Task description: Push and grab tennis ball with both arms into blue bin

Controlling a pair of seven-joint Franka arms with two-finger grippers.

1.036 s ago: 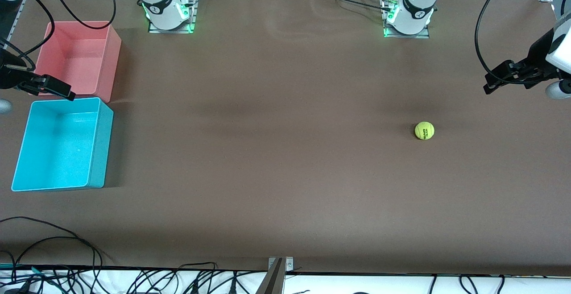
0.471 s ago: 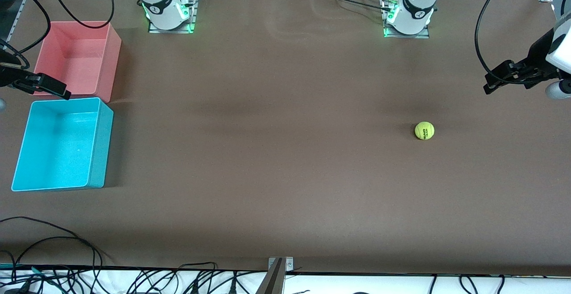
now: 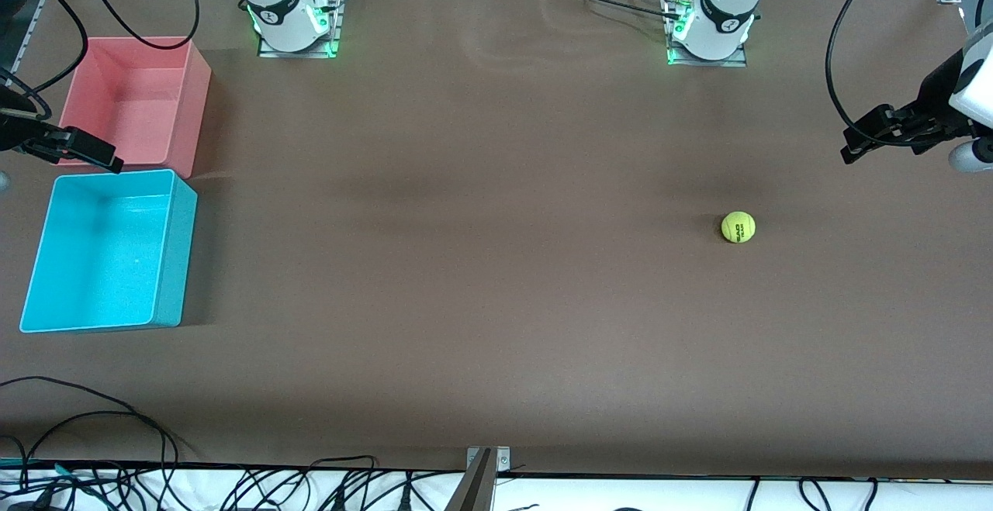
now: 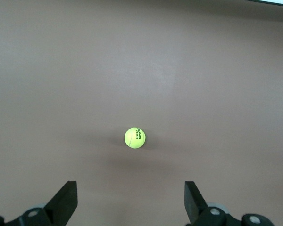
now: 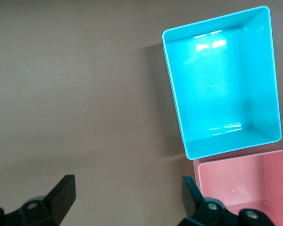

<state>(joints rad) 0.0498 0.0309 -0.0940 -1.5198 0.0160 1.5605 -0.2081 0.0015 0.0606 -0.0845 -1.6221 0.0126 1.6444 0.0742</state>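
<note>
The tennis ball [image 3: 738, 227], yellow-green with black lettering, rests on the brown table toward the left arm's end. In the left wrist view the tennis ball [image 4: 135, 137] lies well ahead of my left gripper [image 4: 130, 183], which is open and empty. My left gripper [image 3: 852, 146] hangs over the table near that end, apart from the ball. The blue bin [image 3: 177, 263] stands empty at the right arm's end. My right gripper [image 3: 115, 162] hovers open over bare table beside the blue bin and the pink bin. The right wrist view shows the blue bin [image 5: 177, 89] past my right gripper [image 5: 127, 178].
A pink bin [image 3: 198, 100] of like size stands empty just farther from the front camera than the blue bin; the pink bin [image 5: 273, 157] touches it. Both arm bases [image 3: 291, 26] [image 3: 710, 34] sit along the table's edge farthest from the camera. Black cables [image 3: 93, 418] trail at the nearest edge.
My right gripper has drawn back slightly toward the right arm's end of the table. The left arm, the ball and both bins have not moved.
</note>
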